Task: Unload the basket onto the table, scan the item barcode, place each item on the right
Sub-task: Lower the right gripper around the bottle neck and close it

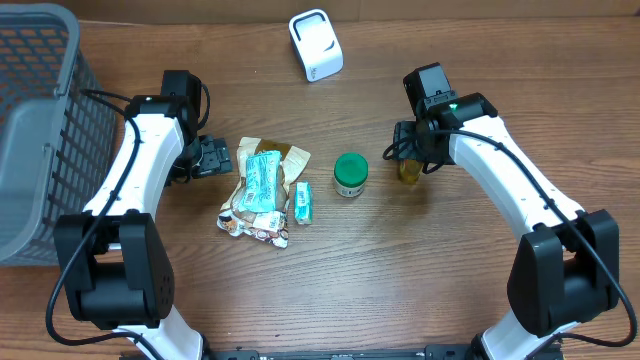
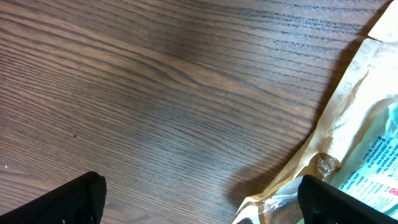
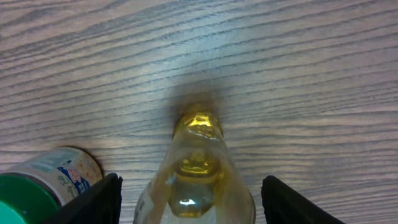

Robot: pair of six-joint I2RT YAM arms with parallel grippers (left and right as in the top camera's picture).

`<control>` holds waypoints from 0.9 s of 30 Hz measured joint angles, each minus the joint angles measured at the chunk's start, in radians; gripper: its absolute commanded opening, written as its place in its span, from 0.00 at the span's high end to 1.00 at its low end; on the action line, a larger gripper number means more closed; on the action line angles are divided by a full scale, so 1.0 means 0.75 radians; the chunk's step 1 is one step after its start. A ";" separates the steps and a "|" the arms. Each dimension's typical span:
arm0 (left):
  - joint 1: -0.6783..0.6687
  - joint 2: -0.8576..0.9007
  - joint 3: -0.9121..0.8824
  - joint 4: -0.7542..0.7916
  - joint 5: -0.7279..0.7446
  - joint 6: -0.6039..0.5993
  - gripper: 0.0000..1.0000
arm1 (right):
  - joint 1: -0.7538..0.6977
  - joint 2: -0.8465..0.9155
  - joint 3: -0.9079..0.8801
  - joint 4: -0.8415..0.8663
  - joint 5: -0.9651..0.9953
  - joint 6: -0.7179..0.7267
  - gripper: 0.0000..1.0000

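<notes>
The right pincer (image 3: 191,202) points down at the table (image 1: 450,280) with a small bottle (image 3: 198,149) of yellow liquid between its two fingers. The bottle's long axis runs the same way as the fingers, straight away from the wrist, and its far end meets the wood in a patch of shadow. The jaws stand partly open, one on each side of the bottle. A sliver of table shows between each fingertip and the glass. Whether the pads higher up already press on it cannot be told.

A green-lidded jar (image 1: 350,175) stands just beside this pincer, on the side towards the other arm. A white scanner (image 1: 316,45) sits well apart from the pincer, farther out across the table and also towards the other arm.

The left pincer (image 2: 199,196) hangs wide open and empty over bare wood. A heap of snack packets (image 1: 262,190) lies near it, on the side towards the right arm. It is well apart from the bottle.

The right arm is clearly the nearer one. The coming move seems to depend on closing squarely across the bottle's width, then carrying its label out to face the scanner.
</notes>
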 measured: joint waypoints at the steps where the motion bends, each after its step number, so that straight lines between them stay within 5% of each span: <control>1: 0.000 0.000 0.000 0.000 0.001 0.000 0.01 | 0.000 0.000 0.000 0.002 -0.001 0.000 0.32; 27: 0.000 0.000 0.000 0.000 0.000 0.000 0.01 | 0.000 -0.001 0.000 0.001 0.000 0.001 0.36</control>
